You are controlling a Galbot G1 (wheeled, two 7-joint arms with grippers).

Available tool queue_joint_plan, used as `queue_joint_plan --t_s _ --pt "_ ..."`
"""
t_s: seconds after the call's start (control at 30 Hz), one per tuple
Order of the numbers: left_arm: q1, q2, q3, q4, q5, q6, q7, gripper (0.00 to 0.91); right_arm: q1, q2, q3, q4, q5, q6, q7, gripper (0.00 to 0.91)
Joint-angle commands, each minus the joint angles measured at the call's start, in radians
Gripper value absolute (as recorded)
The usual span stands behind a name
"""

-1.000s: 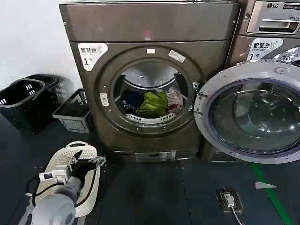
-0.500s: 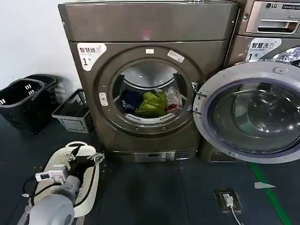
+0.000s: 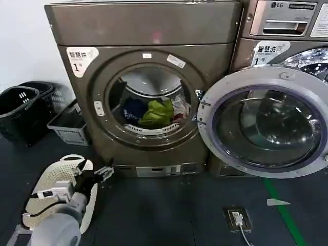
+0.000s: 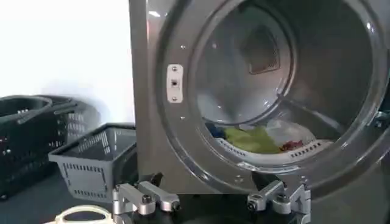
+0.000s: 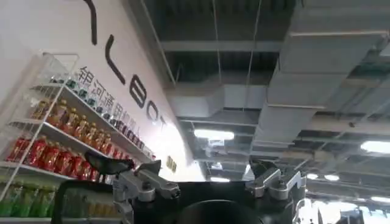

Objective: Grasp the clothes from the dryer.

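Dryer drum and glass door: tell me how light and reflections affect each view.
Head view: the dryer drum is lit, the clothes readable; its glass door carries dim reflections. Left wrist view: pale wall beside the dark drum. Right wrist view: ceiling lights glare.

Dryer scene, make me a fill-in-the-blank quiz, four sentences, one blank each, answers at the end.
1. The dryer stands with its round door swung ____.
2. The most visible piece among the clothes in the drum is lime-____.
3. The white label on the dryer's front bears the numeral ____.
4. The left gripper, its fingers open, hovers low above a ____ perforated basket on the floor.

Answers: open; green; 1; white
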Motion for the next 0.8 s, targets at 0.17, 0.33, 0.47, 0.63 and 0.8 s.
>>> queue_joint_plan --t_s 0.17,0.33,0.47,0.63,0.8 --pt "0.000 -0.003 0.004 0.002 0.012 -0.012 0.006 0.907 0.000 -0.001 0.000 0.001 0.002 0.002 -0.002 0.907" --pt "0.001 -0.004 0.005 -0.003 0.012 -0.016 0.012 0.907 -0.002 -0.003 0.002 0.002 0.007 0.002 -0.003 0.907" --pt "-0.005 -0.010 0.012 -0.002 0.014 -0.018 0.012 0.907 -0.002 -0.004 0.002 0.001 0.010 0.003 -0.004 0.907" --pt "-0.014 -0.014 0.022 0.005 0.020 -0.024 0.011 0.907 -0.002 -0.004 0.004 -0.001 0.011 0.004 -0.006 0.907" --pt "-0.027 -0.015 0.030 0.009 0.021 -0.023 0.011 0.907 -0.004 -0.004 0.007 -0.004 0.012 0.006 -0.007 0.907"
